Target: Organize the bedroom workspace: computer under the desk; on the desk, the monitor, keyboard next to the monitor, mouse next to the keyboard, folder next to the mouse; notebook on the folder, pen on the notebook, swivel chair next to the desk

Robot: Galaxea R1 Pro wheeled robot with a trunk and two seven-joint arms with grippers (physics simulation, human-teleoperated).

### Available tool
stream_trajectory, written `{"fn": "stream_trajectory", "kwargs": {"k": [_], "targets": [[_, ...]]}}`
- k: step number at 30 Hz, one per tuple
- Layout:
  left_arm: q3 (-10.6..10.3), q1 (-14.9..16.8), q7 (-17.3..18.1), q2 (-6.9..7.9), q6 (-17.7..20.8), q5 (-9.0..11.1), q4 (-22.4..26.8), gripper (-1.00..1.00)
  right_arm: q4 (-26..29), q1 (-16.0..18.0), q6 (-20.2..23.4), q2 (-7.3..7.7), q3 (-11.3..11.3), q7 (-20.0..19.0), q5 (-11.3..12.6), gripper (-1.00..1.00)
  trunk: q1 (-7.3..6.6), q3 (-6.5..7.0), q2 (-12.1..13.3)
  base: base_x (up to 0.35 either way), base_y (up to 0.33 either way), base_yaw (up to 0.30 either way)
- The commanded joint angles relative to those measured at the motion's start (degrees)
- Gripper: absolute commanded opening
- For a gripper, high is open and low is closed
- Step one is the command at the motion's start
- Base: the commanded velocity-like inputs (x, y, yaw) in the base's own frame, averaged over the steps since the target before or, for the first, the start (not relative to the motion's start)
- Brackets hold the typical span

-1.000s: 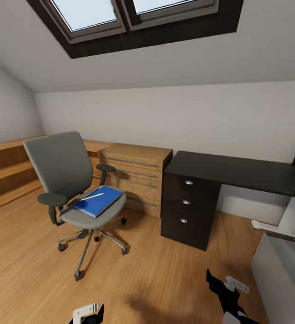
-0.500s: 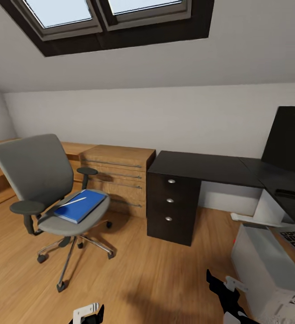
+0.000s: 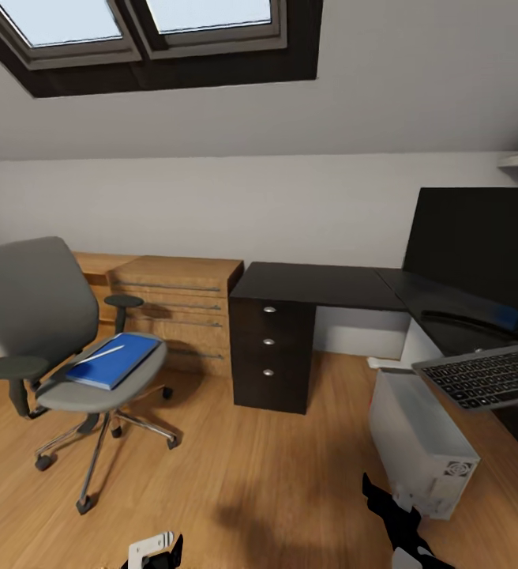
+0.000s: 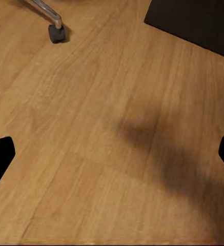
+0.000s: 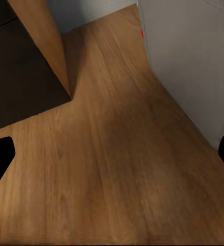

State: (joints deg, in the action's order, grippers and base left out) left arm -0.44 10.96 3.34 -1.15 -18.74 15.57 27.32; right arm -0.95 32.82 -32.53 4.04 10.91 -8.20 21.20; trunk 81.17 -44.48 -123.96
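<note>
The grey swivel chair stands at the left on the wooden floor, apart from the desk. On its seat lies the blue folder with the whitish pen on top. The black desk with its drawers is in the middle. At the right, the monitor stands on the desk. The keyboard juts out above the light grey computer on the floor; what it rests on I cannot tell. The notebook and mouse are out of view. My left gripper and right gripper hang open over the floor.
A low wooden drawer unit stands against the wall between chair and desk. A chair caster lies ahead of the left gripper. The computer's side is close to the right gripper. A skylight sits in the sloped ceiling.
The whole view has swung to the right: chair and desk slid left in the picture, and the monitor, keyboard and computer came further into sight. Both arms keep their pose.
</note>
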Motion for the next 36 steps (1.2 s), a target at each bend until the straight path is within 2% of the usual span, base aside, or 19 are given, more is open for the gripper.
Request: {"fn": "stream_trajectory", "kwargs": {"k": [1, 8, 21, 36], "targets": [[0.0, 0.0, 0.3, 0.01, -0.2, 0.6, -0.1, 1.0, -0.1, 0.1, -0.2, 0.01, 0.4, -0.6, 0.3, 1.0, -0.04, -0.05, 0.0, -0.284, 0.0, -0.237], [0.0, 0.0, 0.3, 0.0, -0.2, 0.6, 0.0, 1.0, -0.1, 0.1, -0.2, 0.06, 0.4, -0.6, 0.3, 1.0, -0.04, -0.05, 0.0, -0.159, 0.0, -0.217], [-0.3, 0.0, 0.3, 0.03, -0.1, 0.6, 0.3, 1.0, 0.0, 0.1, -0.2, 0.17, 0.3, -0.7, 0.3, 1.0, -0.04, -0.04, 0.0, -0.018, 0.0, -0.126], [-0.4, 0.0, 0.1, -0.15, 0.1, 0.6, 0.4, 1.0, 0.0, 0.1, -0.3, 0.23, 0.3, -0.7, 0.2, 1.0, 3.25, -2.74, -6.0, -0.001, 0.0, -0.01]]}}
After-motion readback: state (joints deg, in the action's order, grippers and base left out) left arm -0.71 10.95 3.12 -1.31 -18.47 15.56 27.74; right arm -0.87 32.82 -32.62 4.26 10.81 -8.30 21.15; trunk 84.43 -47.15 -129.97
